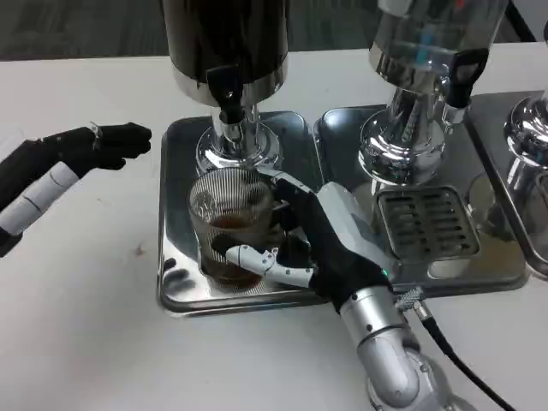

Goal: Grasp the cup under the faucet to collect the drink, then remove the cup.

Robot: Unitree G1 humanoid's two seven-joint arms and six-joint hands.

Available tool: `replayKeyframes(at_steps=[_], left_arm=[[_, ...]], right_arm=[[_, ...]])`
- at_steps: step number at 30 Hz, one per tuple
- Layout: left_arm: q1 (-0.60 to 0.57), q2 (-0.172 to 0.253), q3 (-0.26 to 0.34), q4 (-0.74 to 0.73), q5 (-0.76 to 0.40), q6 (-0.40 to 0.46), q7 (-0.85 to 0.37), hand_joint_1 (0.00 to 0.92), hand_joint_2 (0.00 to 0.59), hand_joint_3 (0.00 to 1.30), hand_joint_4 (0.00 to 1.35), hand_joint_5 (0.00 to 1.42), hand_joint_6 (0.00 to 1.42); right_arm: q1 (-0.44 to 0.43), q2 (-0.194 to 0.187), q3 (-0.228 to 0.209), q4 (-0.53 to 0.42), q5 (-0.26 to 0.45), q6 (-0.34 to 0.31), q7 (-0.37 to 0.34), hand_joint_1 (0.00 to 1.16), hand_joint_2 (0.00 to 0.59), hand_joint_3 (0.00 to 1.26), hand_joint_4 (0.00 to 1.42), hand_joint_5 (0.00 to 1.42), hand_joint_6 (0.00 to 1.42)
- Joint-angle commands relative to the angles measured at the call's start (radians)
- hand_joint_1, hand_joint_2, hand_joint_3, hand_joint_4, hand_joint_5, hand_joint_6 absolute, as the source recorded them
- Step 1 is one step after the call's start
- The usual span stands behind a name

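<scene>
A: Starting at the left, what is the left hand doing?

B: It hovers over the white worktop, well apart from everything, its dark fingers extended and holding nothing.

A: And the cup?

B: It sits inside the right hand's curl, on the steel drip tray, just below the dark dispenser's faucet. The fingers wrap its ribbed wall, grasping it; the thumb reaches across the front.

A: How far along, then?

B: Brown drink already lies in the cup's bottom, so I judge collecting is underway or done. Taking the cup away from the tray is left.

A: The arm?

B: The silver forearm slants up from the lower right.
</scene>
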Motion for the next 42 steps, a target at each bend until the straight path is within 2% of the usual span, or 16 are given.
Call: replayKeyframes(at_steps=[1, 16, 29, 42], left_arm=[[0.003, -0.011, -0.008, 0.012, 0.008, 0.0, 0.006, 0.0, 0.115, 0.31, 0.28, 0.22, 0.24], [-0.007, -0.021, -0.013, 0.018, 0.01, 0.0, 0.003, 0.0, 0.116, 0.3, 0.28, 0.23, 0.25], [-0.012, -0.026, -0.022, 0.021, 0.015, -0.005, 0.0, 0.0, 0.116, 0.29, 0.27, 0.23, 0.25], [-0.005, -0.028, -0.03, 0.02, 0.009, -0.011, 0.003, 0.0, 0.116, 0.28, 0.27, 0.23, 0.25]], right_arm=[[0.011, 0.0, -0.021, -0.042, 0.005, -0.038, -0.032, 0.6, 0.246, 0.38, 0.51, 0.54, 0.51], [0.052, -0.018, -0.057, -0.125, 0.001, -0.019, -0.034, 0.61, 0.259, 0.4, 0.53, 0.56, 0.52], [0.079, -0.025, -0.08, -0.154, 0.003, -0.016, -0.034, 0.61, 0.26, 0.41, 0.56, 0.58, 0.54], [0.115, -0.032, -0.112, -0.221, 0.005, -0.007, -0.021, 0.62, 0.286, 0.44, 0.57, 0.6, 0.57]])
